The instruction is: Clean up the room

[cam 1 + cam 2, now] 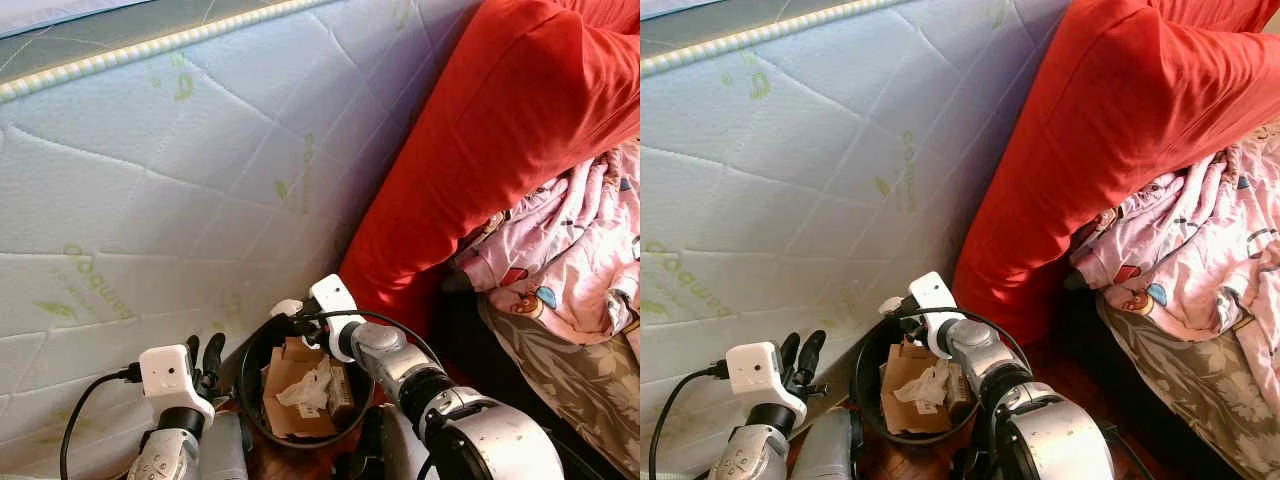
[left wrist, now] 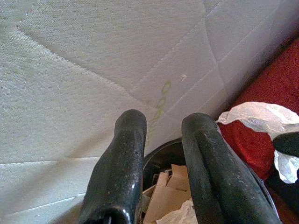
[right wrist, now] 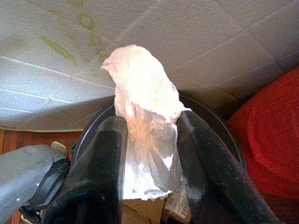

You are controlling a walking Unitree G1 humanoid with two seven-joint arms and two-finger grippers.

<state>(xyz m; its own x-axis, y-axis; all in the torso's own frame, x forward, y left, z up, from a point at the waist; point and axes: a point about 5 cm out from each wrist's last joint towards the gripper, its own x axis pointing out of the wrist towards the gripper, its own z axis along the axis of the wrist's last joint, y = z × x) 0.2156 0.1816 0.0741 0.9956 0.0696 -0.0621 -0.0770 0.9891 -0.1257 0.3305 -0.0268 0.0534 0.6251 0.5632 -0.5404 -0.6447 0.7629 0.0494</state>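
right gripper clenched on a crumpled white tissue; the wad sits pinched between the two black fingers and bulges out past their tips. in the left eye view the tissue is at the 12 o'clock rim of the round black bin, directly over the opening. bin holds torn cardboard pieces and another crumpled paper.

right arm reaches forward from 5 o'clock, forearm angled up toward 11 o'clock, wrist above the bin's far edge.

left gripper at 9 o'clock of the bin, just beside its rim, fingers parted, nothing between them, pointing up at the quilted white mattress standing on edge behind the bin.

red cushion at 2 o'clock of the bin; pink patterned blanket at 3 o'clock.
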